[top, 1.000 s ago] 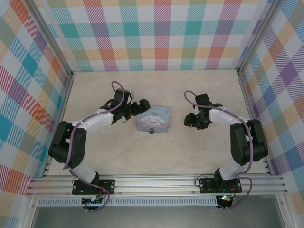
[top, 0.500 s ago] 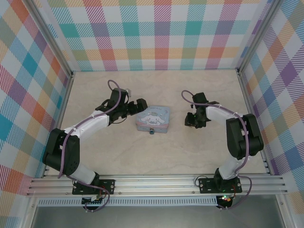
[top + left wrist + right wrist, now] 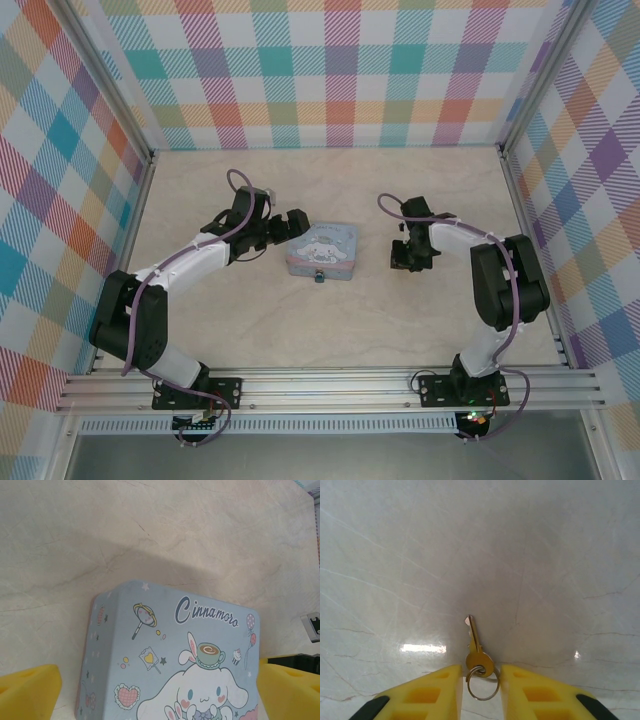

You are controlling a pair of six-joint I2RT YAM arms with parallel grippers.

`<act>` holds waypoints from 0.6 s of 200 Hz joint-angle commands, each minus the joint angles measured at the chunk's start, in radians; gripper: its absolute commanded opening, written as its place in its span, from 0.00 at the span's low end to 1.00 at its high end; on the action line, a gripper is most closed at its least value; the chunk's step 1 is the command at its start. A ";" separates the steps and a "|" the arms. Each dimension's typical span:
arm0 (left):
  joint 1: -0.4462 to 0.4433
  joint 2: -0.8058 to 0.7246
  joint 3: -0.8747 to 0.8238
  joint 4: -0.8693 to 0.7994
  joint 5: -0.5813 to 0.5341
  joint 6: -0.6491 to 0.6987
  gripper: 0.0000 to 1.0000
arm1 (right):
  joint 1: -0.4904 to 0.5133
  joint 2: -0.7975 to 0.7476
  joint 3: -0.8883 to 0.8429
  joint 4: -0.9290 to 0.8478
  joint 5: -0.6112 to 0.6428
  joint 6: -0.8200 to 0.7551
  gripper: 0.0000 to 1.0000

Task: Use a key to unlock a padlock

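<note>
The small brass key [image 3: 476, 650] lies flat on the marble table with its ring [image 3: 483, 684] toward me. My right gripper [image 3: 481, 690] is low over it, and its yellow fingers [image 3: 432, 692] stand narrowly apart on either side of the key's head and ring. The tiny dark padlock [image 3: 319, 277] hangs at the near edge of the pale blue cartoon tin [image 3: 322, 249]. At the tin's upper left corner my left gripper [image 3: 290, 228] is wide open. Its yellow fingertips [image 3: 27, 692] flank the tin's lid [image 3: 170, 650].
Checked walls and metal frame posts [image 3: 518, 140] enclose the table [image 3: 330, 330] on three sides. The right gripper [image 3: 405, 260] sits a short way right of the tin. Bare marble lies between the tin and the arm bases.
The right gripper's fingers have narrowed around the key's head and ring, and its arm has edged slightly left. The left arm straightened its elbow earlier and now holds still.
</note>
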 commanded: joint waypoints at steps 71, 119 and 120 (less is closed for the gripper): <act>-0.007 -0.033 -0.017 -0.035 -0.017 0.020 1.00 | 0.011 0.023 0.020 -0.027 0.007 -0.023 0.14; -0.007 -0.040 -0.014 -0.040 -0.024 0.023 1.00 | 0.014 -0.001 0.011 -0.026 0.004 -0.025 0.07; -0.007 -0.040 -0.014 -0.040 -0.023 0.023 1.00 | 0.014 -0.002 0.011 -0.026 0.004 -0.025 0.06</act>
